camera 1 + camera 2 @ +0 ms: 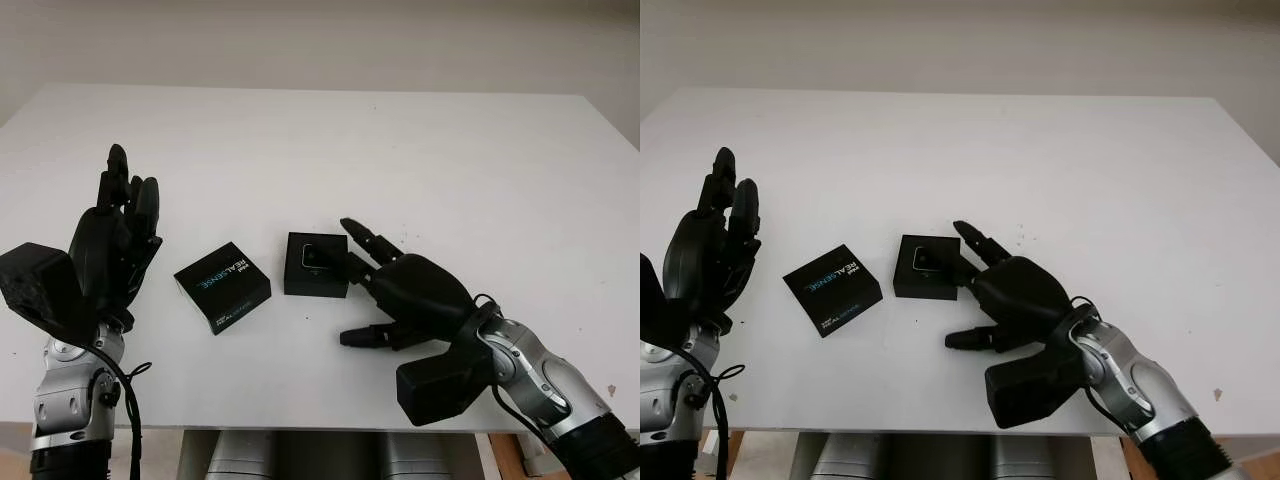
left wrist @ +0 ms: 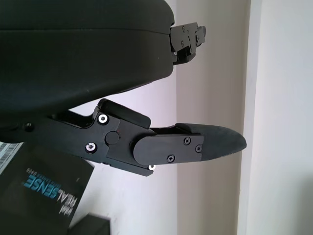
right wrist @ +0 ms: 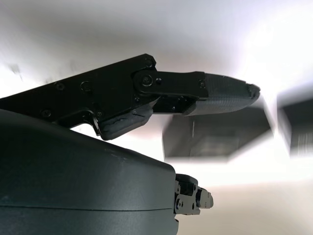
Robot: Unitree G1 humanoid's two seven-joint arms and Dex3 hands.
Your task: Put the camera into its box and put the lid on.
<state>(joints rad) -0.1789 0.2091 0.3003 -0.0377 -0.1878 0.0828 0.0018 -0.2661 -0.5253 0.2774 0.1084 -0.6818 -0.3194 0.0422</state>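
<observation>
My right hand (image 1: 372,290) is open and holds nothing, its upper fingertips above the small open black cardboard box (image 1: 316,264) on the white bench (image 1: 400,160) and hiding its right edge. The silver-rimmed camera (image 1: 314,256) lies inside that box, only partly discernible. Just left of the box lies the flat black printed lid (image 1: 222,287), and beyond it my left hand (image 1: 112,240) is raised, open.
</observation>
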